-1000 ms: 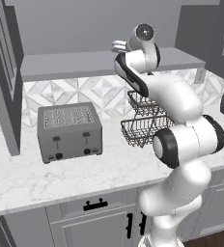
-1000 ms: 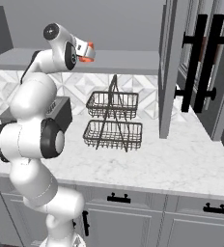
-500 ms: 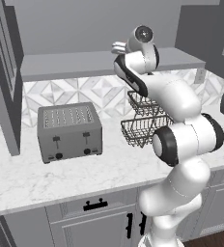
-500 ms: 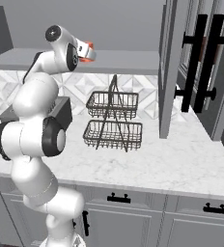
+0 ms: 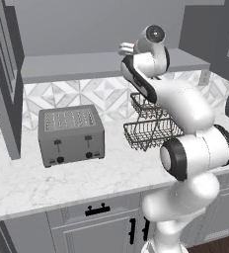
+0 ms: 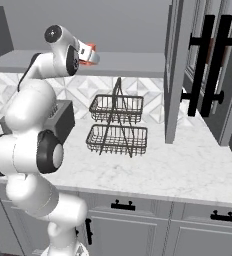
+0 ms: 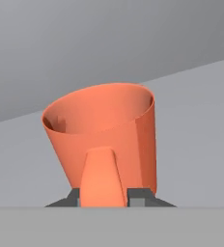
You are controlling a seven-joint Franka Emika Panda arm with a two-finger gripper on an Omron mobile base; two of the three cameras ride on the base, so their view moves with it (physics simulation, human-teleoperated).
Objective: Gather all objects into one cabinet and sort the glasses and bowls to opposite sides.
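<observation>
Orange cup (image 7: 104, 140) sits right in front of the gripper (image 6: 90, 55), up at the grey shelf (image 5: 77, 64) of the open cabinet. From the hand view the jaws look clenched on its handle, one fingertip (image 7: 102, 178) on each side of it, so I'd call it grasped. The cup stands upright, mouth up, and seems to rest on the shelf or just above it; I cannot tell which. In the right base view a bit of orange shows at the tip of the hand, close to the shelf's front edge.

As for progress, I'd judge it early. One small vessel is in the claw, and that is all of the task's things I can make out from here. The shelf around the cup looks bare, with nothing yet grouped to either side. Down on the counter (image 5: 62, 178) stand a toaster (image 5: 71, 134) and a wire rack (image 6: 117, 125), neither holding anything. Gathering and sorting appear largely undone.
</observation>
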